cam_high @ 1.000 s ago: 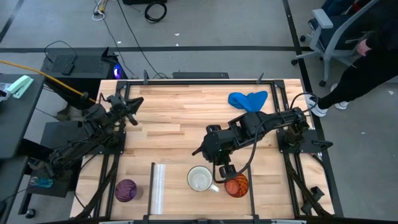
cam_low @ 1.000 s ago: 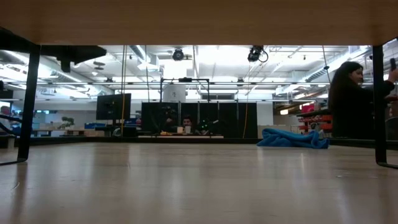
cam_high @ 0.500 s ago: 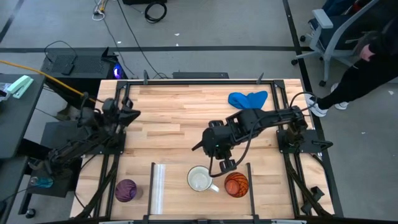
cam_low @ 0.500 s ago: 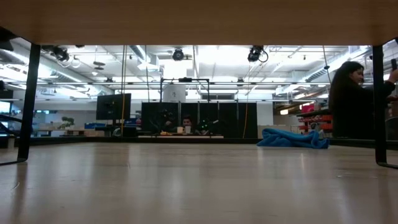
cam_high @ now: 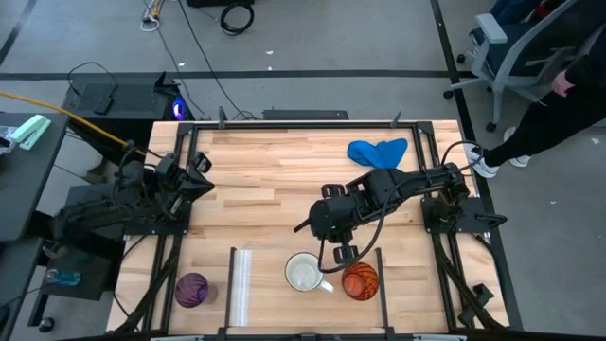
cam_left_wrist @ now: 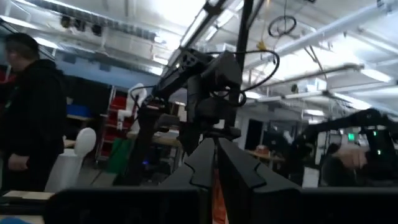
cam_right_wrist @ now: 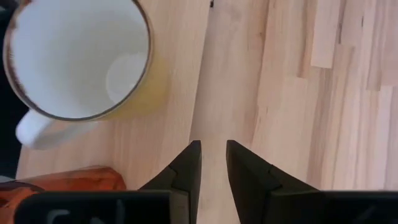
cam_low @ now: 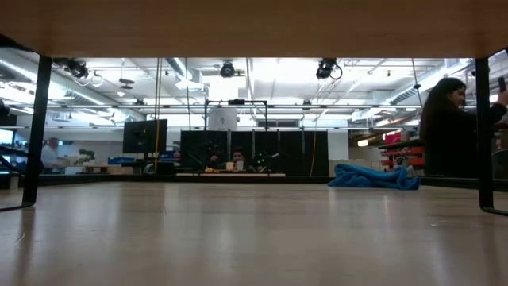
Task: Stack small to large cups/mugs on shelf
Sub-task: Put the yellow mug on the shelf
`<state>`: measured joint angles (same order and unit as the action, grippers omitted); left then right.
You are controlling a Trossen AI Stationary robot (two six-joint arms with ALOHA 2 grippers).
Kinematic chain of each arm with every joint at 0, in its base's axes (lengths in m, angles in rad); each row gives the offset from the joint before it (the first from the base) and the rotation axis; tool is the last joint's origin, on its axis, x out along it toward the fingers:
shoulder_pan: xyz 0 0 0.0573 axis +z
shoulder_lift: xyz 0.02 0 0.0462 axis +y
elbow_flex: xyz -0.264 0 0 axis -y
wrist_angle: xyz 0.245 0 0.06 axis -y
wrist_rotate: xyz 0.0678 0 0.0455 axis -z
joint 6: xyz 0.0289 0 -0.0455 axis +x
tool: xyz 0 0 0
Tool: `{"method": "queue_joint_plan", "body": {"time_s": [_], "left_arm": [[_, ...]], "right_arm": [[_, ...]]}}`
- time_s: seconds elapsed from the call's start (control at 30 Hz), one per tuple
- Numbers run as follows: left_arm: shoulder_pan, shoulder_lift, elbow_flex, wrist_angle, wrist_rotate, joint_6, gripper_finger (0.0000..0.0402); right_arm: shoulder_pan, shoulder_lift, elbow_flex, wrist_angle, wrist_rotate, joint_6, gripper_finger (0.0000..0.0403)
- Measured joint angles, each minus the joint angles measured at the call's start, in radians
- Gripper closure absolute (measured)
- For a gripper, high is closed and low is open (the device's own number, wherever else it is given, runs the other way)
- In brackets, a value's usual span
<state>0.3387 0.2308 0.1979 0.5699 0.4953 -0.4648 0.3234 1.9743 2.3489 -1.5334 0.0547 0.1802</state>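
Right gripper (cam_high: 344, 252) positioned above the light wooden slatted shelf (cam_high: 284, 256), just beside the white mug with a handle (cam_high: 305, 273) and the orange patterned cup (cam_high: 360, 281); fingers (cam_right_wrist: 186, 168) narrowly parted, gripping nothing, probably lined up for a pick. Mug upright and empty inside; cup interior not discernible. Purple patterned cup (cam_high: 192, 289) placed outside the pale upright strip (cam_high: 240, 284), well apart. No stacking yet. Left gripper (cam_high: 197, 175) moving at the table's left edge, fingers pressed together.
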Motion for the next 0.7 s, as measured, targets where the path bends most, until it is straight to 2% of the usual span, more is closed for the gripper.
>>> {"method": "queue_joint_plan", "body": {"time_s": [0.23,0.4,0.53,0.7], "left_arm": [[-0.18,0.279,0.149,-0.016,-0.042,0.142,0.0377],[-0.326,0.445,0.304,-0.191,-0.097,0.271,0.0383],[-0.487,0.521,0.42,-0.375,-0.328,0.391,0.0394],[-0.696,0.608,0.484,-0.414,-0.611,0.439,0.0391]], "right_arm": [[0.033,0.0,0.0,0.005,0.026,0.008,0.0321],[0.055,-0.005,0.0,0.005,0.063,0.021,0.0321],[0.083,-0.022,0.001,0.009,0.12,0.037,0.0321],[0.128,-0.032,0.001,0.037,0.187,0.071,0.0321]]}}
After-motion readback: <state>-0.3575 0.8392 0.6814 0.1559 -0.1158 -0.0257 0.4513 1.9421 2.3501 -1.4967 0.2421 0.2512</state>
